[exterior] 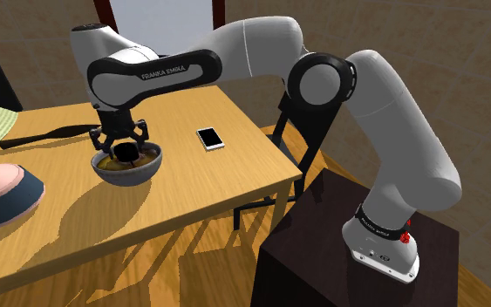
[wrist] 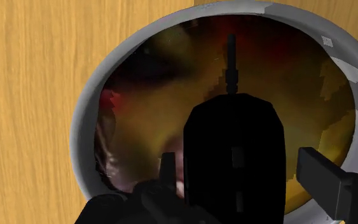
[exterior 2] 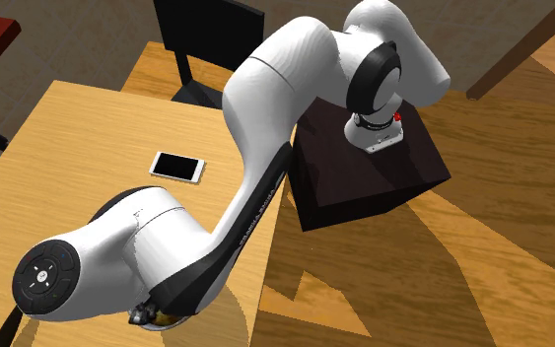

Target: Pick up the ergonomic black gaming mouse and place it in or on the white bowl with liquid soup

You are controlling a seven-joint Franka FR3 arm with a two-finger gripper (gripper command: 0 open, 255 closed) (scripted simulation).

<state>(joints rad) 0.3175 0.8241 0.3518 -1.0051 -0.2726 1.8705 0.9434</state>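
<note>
Found the black mouse (wrist: 234, 153) lying in the soup (wrist: 158, 108) inside the grey-white bowl (wrist: 85, 133), directly beneath the gripper (exterior: 123, 141) and between its spread fingers (wrist: 323, 184), clasping nothing, long axis running along the gap, so judged a straight upward retreat sufficient.

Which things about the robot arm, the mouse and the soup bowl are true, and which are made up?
1. The black rounded gaming mouse lies in the grey round bowl of brown soup. True.
2. The all-black two-finger gripper squeezes the mouse tightly. False: its fingers stand open, with a gap beside the mouse.
3. The flat white phone lies on the wooden table, apart from the bowl. True.
4. The bowl stands on the floor. False: it stands on the table.
</note>
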